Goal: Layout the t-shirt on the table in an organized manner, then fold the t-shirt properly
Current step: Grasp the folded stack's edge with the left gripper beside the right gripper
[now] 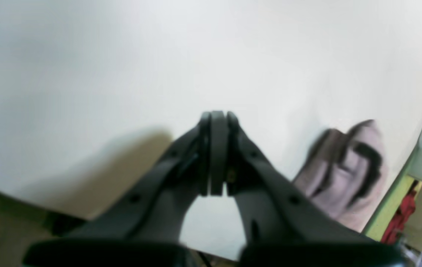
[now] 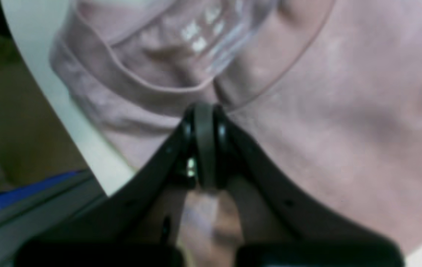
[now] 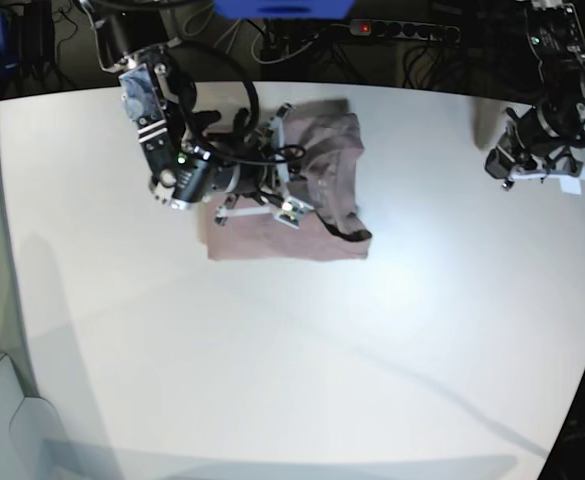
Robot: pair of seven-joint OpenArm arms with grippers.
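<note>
1. I see the shirt (image 3: 302, 190) lying on the table (image 3: 272, 360), toward the far side, already folded into a compact block with a bunched part on top. The collar (image 2: 140, 85) shows in the right wrist view.
2. The right gripper (image 2: 204, 148) is over the shirt near the collar, its jaws together. I cannot tell if any cloth is pinched between them.
3. The left gripper (image 1: 217, 152) is well apart from the shirt, over bare table, jaws together and nothing in them.
4. Risk, imo: if the right arm lifts with cloth caught in the tips, the folded layers open again. Also the shirt lies near the table edge in the right wrist view, so a push may slide it off.
5. Around: cables (image 3: 302, 45) and a power strip (image 3: 402, 30) behind the table, not in the way. The right arm itself hides part of the shirt in the base view.
</note>
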